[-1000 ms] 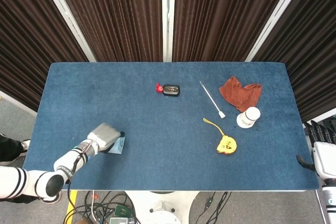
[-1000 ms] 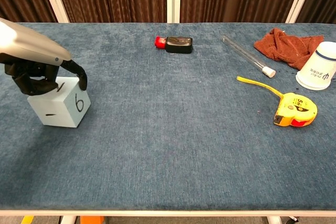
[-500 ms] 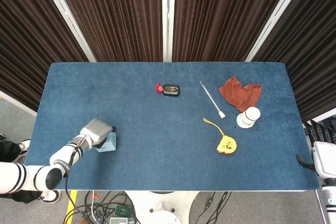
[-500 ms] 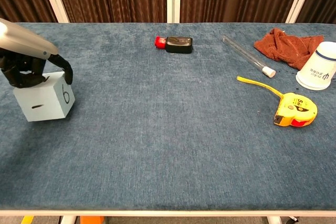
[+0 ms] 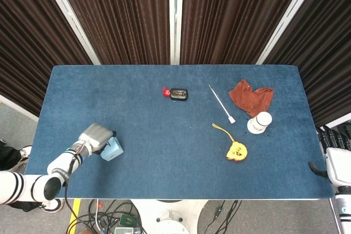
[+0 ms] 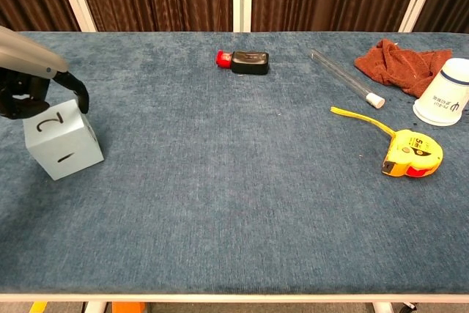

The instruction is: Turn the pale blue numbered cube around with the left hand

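While the left hand (image 6: pixel 33 86) curls its dark fingers (image 6: pixel 77 93) over the cube (image 6: pixel 62 139), the cube sits tilted on the tabletop (image 6: pixel 234 203). Whether the right hand (image 5: pixel 335 145) is spread or closed, I cannot tell.

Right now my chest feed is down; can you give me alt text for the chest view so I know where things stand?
At the table's near left, the left hand rests its dark fingers on top of the pale blue numbered cube, which sits on the blue table. Far back lies a small dark bottle; to the right are a clear tube, rust cloth, white cup and yellow tape measure.
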Robot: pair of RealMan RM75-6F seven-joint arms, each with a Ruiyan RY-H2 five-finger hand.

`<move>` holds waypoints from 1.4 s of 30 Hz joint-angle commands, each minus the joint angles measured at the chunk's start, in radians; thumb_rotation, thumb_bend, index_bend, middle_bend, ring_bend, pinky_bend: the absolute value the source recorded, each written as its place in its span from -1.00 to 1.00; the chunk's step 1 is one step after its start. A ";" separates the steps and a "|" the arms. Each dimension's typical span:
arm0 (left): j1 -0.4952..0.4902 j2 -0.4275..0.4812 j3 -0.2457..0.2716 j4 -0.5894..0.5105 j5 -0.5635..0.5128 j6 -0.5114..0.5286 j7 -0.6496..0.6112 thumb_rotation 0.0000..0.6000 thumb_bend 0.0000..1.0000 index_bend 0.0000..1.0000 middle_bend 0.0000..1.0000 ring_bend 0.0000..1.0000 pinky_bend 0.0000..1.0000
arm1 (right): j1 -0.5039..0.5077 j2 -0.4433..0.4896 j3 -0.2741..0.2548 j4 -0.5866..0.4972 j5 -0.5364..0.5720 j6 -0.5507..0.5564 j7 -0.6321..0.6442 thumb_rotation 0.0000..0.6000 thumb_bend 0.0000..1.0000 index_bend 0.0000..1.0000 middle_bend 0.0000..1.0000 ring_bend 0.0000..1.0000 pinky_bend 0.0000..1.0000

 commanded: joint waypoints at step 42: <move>0.024 0.074 0.061 0.021 -0.035 0.065 -0.050 1.00 0.30 -0.70 0.70 0.81 0.76 | 0.006 -0.002 0.001 -0.017 0.005 0.003 -0.019 1.00 -0.65 -1.00 -1.00 -1.00 -1.00</move>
